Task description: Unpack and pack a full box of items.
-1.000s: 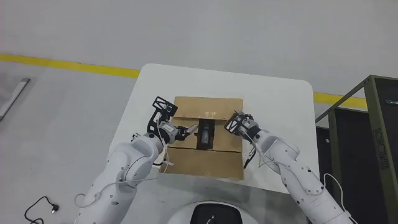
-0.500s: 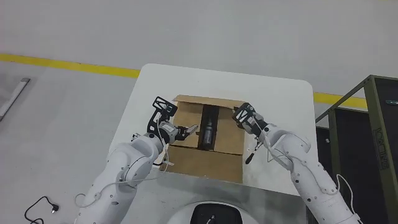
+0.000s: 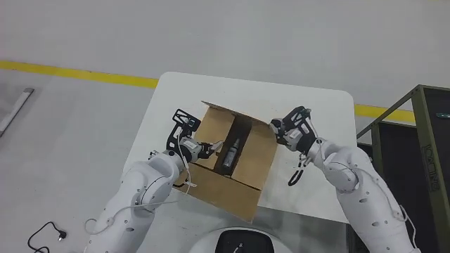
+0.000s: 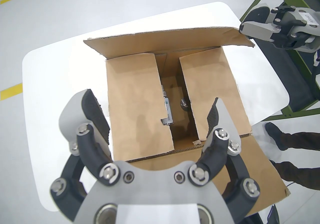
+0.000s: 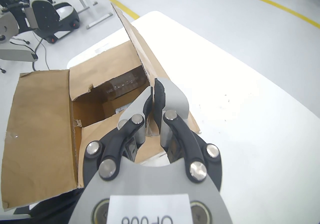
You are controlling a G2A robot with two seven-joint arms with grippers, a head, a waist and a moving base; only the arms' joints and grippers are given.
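The cardboard box [image 3: 242, 176] sits in the middle of the tabletop [image 3: 309, 105], turned a little askew. I judge it loaded and rather heavy, with thin flaps that bend and tear easily; one inner flap [image 4: 135, 100] already has a torn edge. A good place to hold is a flap's free edge near a corner. The far flap [image 5: 136, 42] stands up, and the right jaws are pressed together on its edge, the wrist at the box's far right corner. The left jaws are apart and empty, over the box's left side, facing the gap between the inner flaps, where a dark bottle-like item [image 3: 232, 153] lies.
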